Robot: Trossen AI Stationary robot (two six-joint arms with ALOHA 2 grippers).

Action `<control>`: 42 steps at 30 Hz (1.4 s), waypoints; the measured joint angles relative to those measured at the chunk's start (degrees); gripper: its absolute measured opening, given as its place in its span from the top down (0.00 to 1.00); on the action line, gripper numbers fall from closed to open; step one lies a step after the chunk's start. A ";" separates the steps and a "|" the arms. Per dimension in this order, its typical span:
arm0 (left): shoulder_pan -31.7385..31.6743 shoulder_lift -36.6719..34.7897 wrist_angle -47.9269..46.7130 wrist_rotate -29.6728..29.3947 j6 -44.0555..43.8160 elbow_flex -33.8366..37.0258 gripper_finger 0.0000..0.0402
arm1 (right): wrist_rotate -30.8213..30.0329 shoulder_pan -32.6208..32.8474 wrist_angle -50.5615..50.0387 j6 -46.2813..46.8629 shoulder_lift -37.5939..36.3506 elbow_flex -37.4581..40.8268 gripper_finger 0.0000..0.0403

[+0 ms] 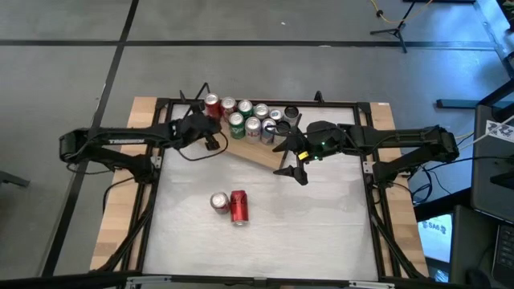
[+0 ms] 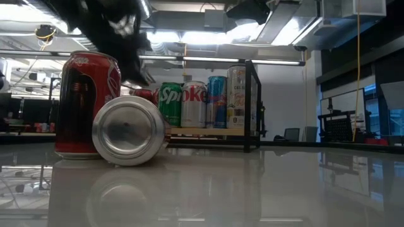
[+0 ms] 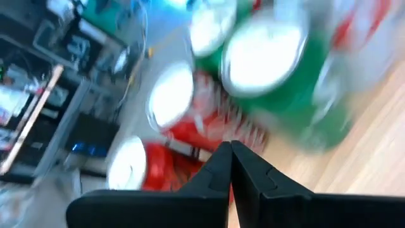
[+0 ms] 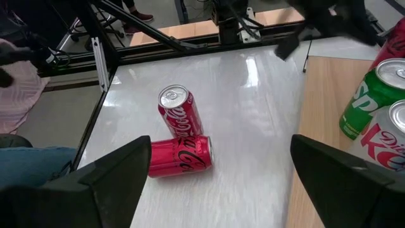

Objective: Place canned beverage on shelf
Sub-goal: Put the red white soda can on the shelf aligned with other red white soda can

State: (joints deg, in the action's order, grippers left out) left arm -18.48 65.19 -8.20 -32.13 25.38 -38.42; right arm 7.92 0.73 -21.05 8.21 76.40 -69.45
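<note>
Two red cans are on the white table: one stands upright (image 1: 218, 201) (image 4: 179, 109), and one lies on its side (image 1: 239, 207) (image 4: 180, 156) against it. The wooden shelf (image 1: 259, 154) stands at the far middle and carries several upright cans (image 1: 245, 119), red, green and silver. My left gripper (image 1: 210, 139) (image 3: 231, 155) is shut and empty, just above the shelf's left end beside its red cans (image 3: 190, 136). My right gripper (image 1: 291, 163) (image 4: 221, 183) is open and empty at the shelf's near right edge, facing the two red cans.
A black frame (image 1: 265, 102) runs around the table, with wooden side strips (image 1: 120, 209) left and right. Open white tabletop (image 1: 321, 225) lies right of and in front of the two cans. In the low view the lying can's end (image 2: 129, 130) faces the camera.
</note>
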 joint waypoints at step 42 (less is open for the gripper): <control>23.52 -18.33 -4.18 22.42 -33.03 -4.12 0.61 | 8.22 0.07 18.33 -1.63 8.91 0.00 0.08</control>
State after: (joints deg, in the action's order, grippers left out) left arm 5.04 46.85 -12.38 -9.72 -7.66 -42.55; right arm 16.14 0.80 -2.72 6.57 85.31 -69.45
